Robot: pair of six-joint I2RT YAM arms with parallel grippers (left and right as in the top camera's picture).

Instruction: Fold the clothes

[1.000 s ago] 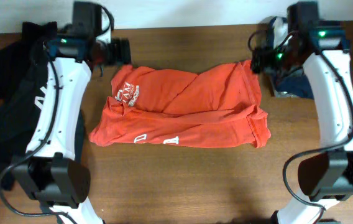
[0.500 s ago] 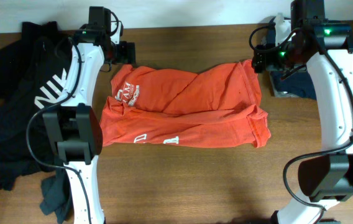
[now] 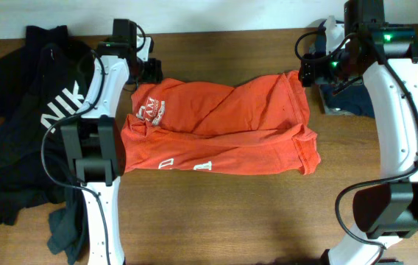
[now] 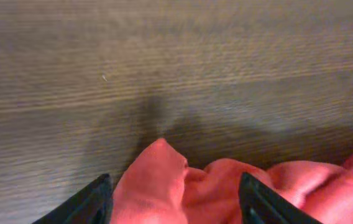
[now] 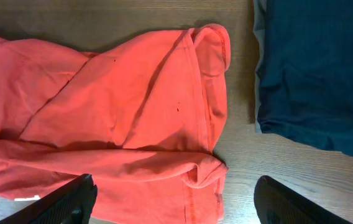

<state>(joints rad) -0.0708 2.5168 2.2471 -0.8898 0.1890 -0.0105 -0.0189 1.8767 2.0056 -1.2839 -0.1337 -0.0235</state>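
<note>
Across the surface [image 3: 216,213] lies a limp, light orange-red shirt [image 3: 216,132], best pinched at its far corners; both jaws gape wide

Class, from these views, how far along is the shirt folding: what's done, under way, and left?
Done: the orange shirt looks folded lengthwise into a band. In hand: the open left gripper straddles one back corner; the open right gripper hovers above the other. Left: folding it across, then the heaped black shirts.
</note>
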